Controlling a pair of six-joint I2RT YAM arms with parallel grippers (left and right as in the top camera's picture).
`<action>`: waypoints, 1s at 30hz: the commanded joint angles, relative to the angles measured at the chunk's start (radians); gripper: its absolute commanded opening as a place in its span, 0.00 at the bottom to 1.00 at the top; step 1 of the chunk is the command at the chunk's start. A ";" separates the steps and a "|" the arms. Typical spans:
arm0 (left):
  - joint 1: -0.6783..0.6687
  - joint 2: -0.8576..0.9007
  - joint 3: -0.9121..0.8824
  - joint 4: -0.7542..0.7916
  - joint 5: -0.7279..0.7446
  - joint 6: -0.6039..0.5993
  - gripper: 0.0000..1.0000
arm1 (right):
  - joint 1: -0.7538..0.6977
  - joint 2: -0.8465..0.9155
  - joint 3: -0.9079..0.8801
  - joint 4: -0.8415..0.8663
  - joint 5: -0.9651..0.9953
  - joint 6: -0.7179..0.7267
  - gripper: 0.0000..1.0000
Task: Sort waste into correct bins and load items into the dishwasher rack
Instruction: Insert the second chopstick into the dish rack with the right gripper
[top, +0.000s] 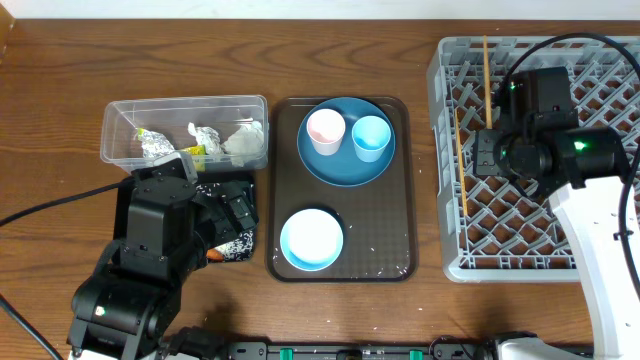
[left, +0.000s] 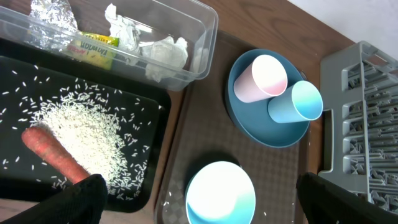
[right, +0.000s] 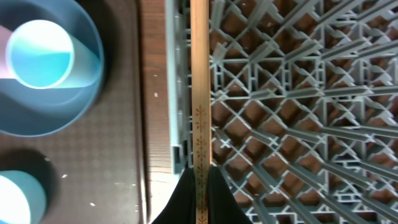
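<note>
My right gripper (right: 200, 193) is shut on a wooden chopstick (right: 199, 93), holding it over the left edge of the grey dishwasher rack (top: 540, 150). Another chopstick (top: 461, 160) lies in the rack. My left gripper (left: 205, 205) is open above the black tray, its fingers (left: 68, 202) wide apart and empty. The blue plate (top: 345, 165) carries a pink cup (top: 325, 130) and a light blue cup (top: 370, 137). The black tray (left: 18, 81) holds rice (left: 87, 134) and a carrot (left: 53, 155). In the clear tub (left: 199, 37) lie napkins (left: 165, 53) and a wrapper (left: 93, 46).
The plate and the bowl sit on a brown serving tray (top: 385, 230) between the bins and the rack. My left arm (top: 160, 240) covers most of the black tray in the overhead view. Loose rice grains dot the brown tray's near edge.
</note>
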 joint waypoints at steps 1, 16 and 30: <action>0.004 -0.003 0.018 -0.001 -0.016 0.011 1.00 | -0.005 0.034 -0.001 -0.001 0.022 -0.030 0.01; 0.004 -0.003 0.018 -0.001 -0.016 0.011 1.00 | -0.005 0.238 -0.002 -0.015 0.009 -0.029 0.01; 0.004 -0.003 0.018 -0.001 -0.016 0.011 1.00 | -0.003 0.360 -0.002 -0.024 0.002 -0.029 0.01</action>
